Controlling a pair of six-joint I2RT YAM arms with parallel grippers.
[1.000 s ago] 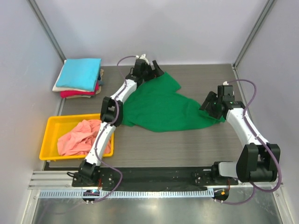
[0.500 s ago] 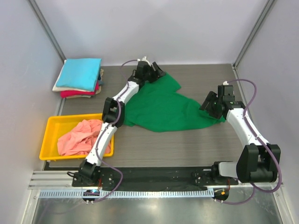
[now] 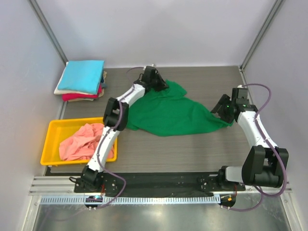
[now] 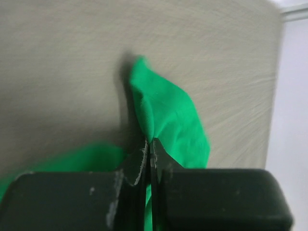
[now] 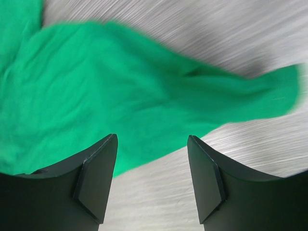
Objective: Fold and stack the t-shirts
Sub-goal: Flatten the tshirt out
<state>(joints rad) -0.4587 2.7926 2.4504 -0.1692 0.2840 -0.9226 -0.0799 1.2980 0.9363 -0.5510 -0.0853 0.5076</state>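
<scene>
Two fingers of the left gripper [image 4: 149, 145] are seen pressed together on a raised fold of the green shirt [image 3: 168, 113], at the cloth's upper left corner in the overhead view. The left arm is stretched far from its base at the lower left. It is bent at the elbow near the upper right corner of the tray [image 3: 52, 127] and reaches to the upper middle of the frame. The right gripper [image 5: 151, 139] is held with its fingers apart and nothing between them, over the shirt's right-hand tip; whether the cloth is touched cannot be told. The right arm is angled up from the lower right, its wrist turned toward the centre. The green shirt is spread, rumpled, over the middle of the table [image 3: 202, 144]. A pink shirt [image 3: 82, 142] is heaped in the tray at left. A stack [image 3: 82, 79] of folded shirts, blue on top, is set in the upper left corner.
</scene>
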